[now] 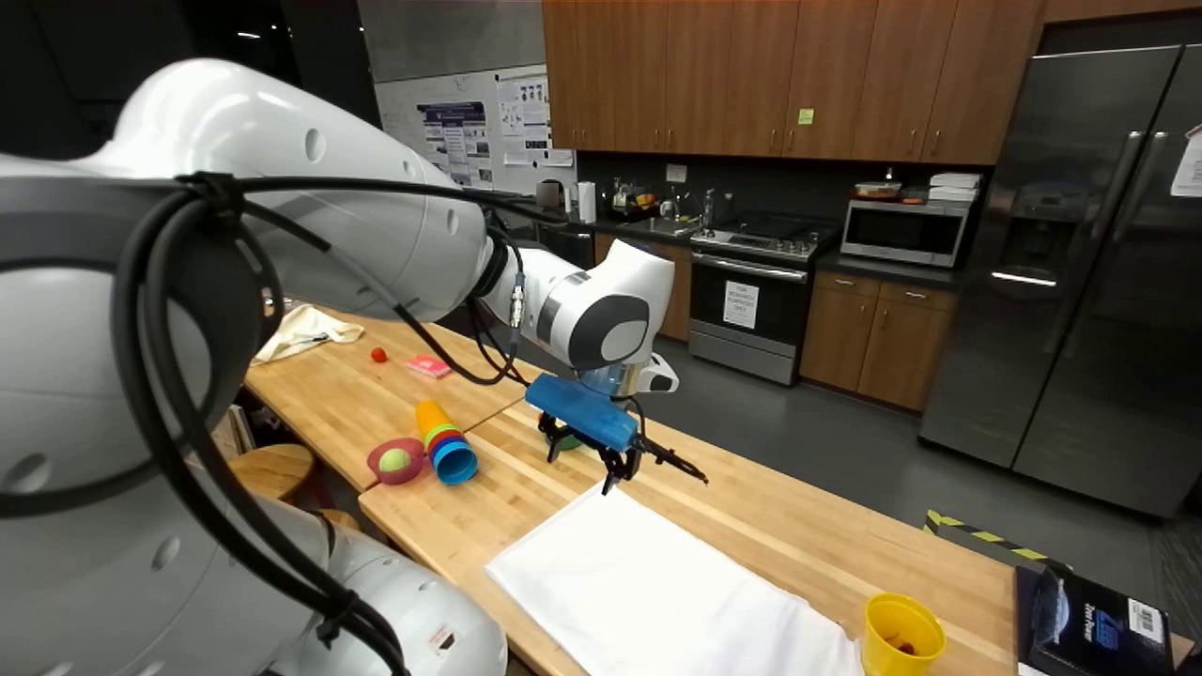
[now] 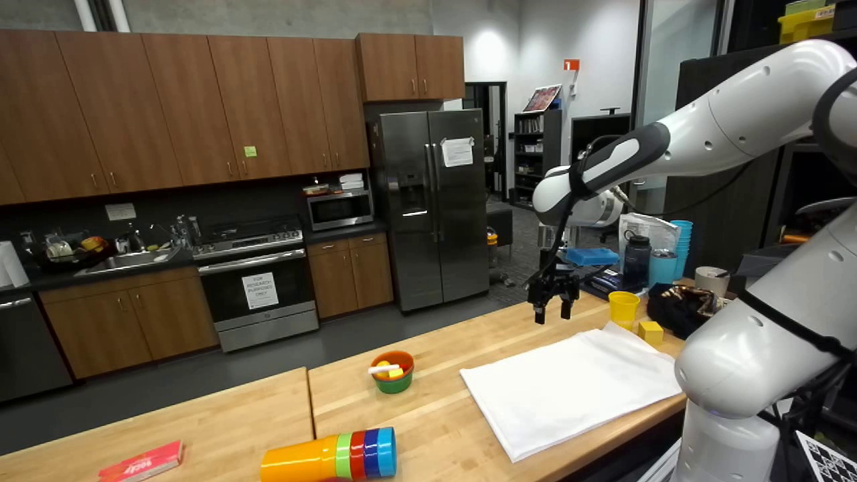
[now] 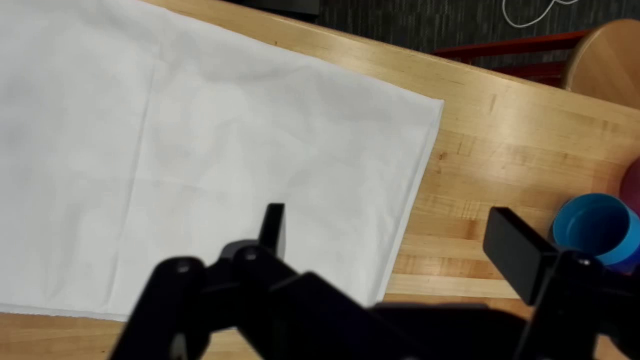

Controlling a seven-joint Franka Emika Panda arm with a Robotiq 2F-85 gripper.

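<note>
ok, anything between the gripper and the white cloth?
Nothing visible. The gripper hangs open above, and no object shows between it and the white cloth. The stacked cups and the orange-and-green bowl sit off to the side, apart from the cloth.

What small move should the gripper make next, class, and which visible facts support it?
Perhaps lower the open gripper slightly toward the edge of the white cloth. In the wrist view its fingers appear on either side of that edge, spread wide and holding nothing, while in an exterior view they hang above the wooden table, not yet touching the cloth.
</note>
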